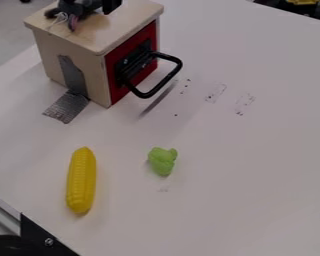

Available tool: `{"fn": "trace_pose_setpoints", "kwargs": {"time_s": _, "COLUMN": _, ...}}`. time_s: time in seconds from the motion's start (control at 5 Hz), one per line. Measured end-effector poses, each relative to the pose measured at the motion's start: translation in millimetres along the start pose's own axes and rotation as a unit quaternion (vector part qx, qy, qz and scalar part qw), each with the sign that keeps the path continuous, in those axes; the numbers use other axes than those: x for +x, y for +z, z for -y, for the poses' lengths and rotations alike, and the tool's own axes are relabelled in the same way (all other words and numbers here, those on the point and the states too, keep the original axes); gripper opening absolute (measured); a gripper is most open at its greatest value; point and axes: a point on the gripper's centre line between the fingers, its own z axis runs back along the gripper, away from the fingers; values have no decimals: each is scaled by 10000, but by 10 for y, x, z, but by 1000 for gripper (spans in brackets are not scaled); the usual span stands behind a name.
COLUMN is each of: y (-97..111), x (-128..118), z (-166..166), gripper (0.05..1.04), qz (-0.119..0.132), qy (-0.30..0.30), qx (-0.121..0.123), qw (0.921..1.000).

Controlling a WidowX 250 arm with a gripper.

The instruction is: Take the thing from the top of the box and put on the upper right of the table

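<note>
Wide open tabletop (256,150) along the right side, running from far edge to near edge. Main obstacle: wooden box (69,70), upper left, tall. Its black handle (171,76) juts rightward off the red door (149,50), raised over the table; narrow gap between handle and door. Dark soft toy (73,11) blocks the back left of the box top; bare wood nearer the front corner. Low obstacles: yellow toy corn (81,180) and light-green toy vegetable (163,160), passable gap between them, open band between both and box.
</note>
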Motion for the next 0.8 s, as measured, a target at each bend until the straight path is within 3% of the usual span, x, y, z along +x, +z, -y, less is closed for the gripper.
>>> {"fn": "trace_pose_setpoints", "kwargs": {"time_s": 0.2, "y": -85, "x": -20, "z": 10, "gripper": 1000, "qz": -153, "qy": -2, "qx": -50, "qw": 9999}}
{"fn": "trace_pose_setpoints", "kwargs": {"time_s": 0.4, "y": -42, "x": -215, "z": -96, "gripper": 1000, "qz": -225, "qy": 223, "qx": -516, "qw": 9982}}
{"fn": "trace_pose_setpoints", "kwargs": {"time_s": 0.6, "y": 155, "x": -299, "z": -340, "gripper": 1000, "qz": -30, "qy": 438, "qx": -613, "qw": 9972}}
{"fn": "trace_pose_setpoints", "kwargs": {"time_s": 0.8, "y": 379, "x": -188, "z": -631, "gripper": 1000, "qz": 452, "qy": 513, "qx": -506, "qw": 9964}}
